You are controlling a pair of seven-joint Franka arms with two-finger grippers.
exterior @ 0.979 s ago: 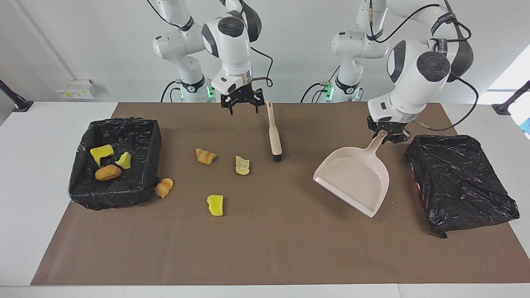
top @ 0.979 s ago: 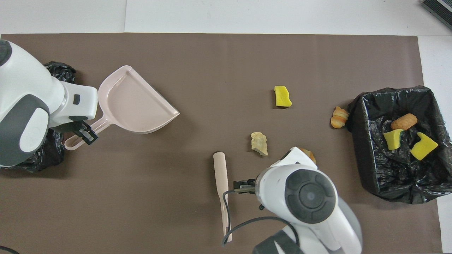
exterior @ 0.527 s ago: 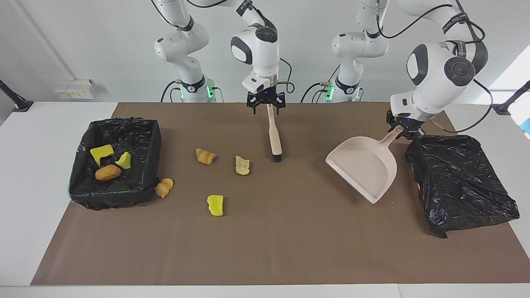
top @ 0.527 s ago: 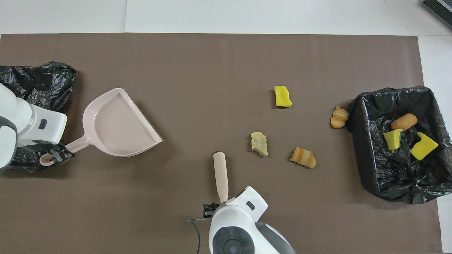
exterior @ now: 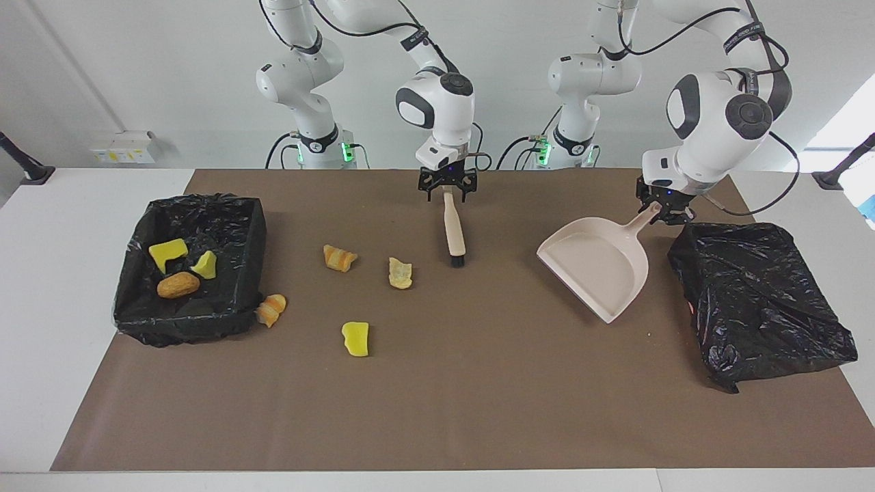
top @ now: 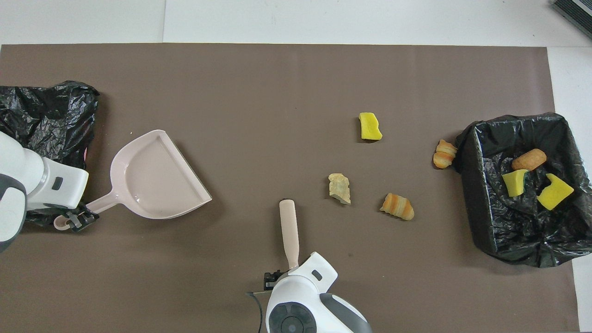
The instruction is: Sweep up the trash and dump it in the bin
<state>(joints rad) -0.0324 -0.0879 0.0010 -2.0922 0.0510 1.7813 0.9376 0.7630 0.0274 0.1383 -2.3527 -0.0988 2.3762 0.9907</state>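
Several pieces of trash lie on the brown mat: a yellow sponge chunk (exterior: 355, 339), a striped orange lump (exterior: 340, 258), a pale lump (exterior: 400, 272), and a striped lump (exterior: 271, 309) against the bin's wall. The bin (exterior: 254, 253), lined with a black bag, holds two yellow chunks and one tan lump. My right gripper (exterior: 448, 193) is open, its fingers on either side of the handle end of the beige brush (exterior: 453, 229). My left gripper (exterior: 663, 213) is shut on the handle of the beige dustpan (exterior: 601, 266), which is tilted with its handle raised.
A crumpled black bag (exterior: 759, 301) lies at the left arm's end of the table, right beside the dustpan handle. The brown mat (exterior: 478, 410) covers most of the white table. The brush's black bristles (exterior: 456, 260) point away from the robots.
My right gripper moved across and came down around the brush handle's end. My left gripper drew the dustpan toward the robots and the black bag, turning it.
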